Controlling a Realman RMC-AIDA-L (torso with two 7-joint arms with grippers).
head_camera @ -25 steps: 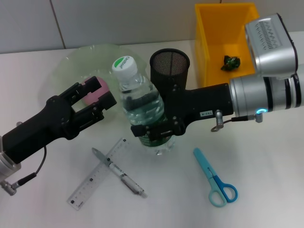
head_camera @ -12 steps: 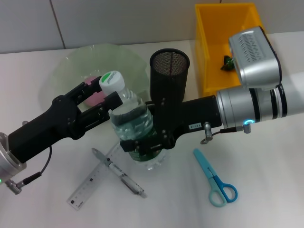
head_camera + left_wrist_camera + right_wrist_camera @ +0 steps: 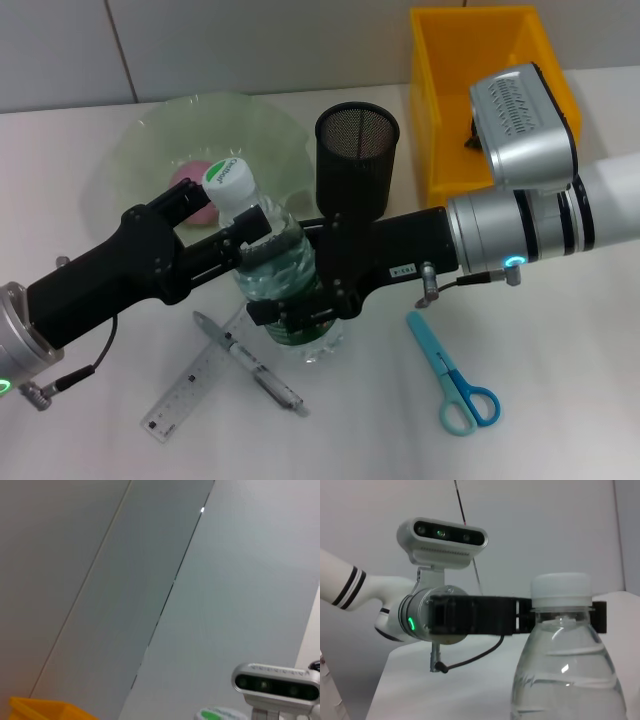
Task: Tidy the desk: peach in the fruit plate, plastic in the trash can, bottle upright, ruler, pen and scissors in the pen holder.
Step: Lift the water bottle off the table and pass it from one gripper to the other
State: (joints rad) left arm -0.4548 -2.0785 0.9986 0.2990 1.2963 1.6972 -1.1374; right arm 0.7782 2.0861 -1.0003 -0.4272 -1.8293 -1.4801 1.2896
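While the right gripper (image 3: 300, 312) is clamped round the lower body of the bottle (image 3: 275, 275), the bottle is held in the air above the counter (image 3: 560, 400), tipped slightly. The left gripper (image 3: 215, 222) has its fingers spread wide to either side of the bottle's neck, just under the white cap (image 3: 228, 178), and I cannot tell whether they touch it. Behind the right gripper stands the pen holder (image 3: 356, 160), with the trash can (image 3: 435, 110) further beyond. The plate (image 3: 150, 140) lies behind the left gripper. Below both grippers the pen (image 3: 250, 363) lies across the ruler (image 3: 205, 370); the scissors (image 3: 452, 375) lie apart, beneath the right arm.
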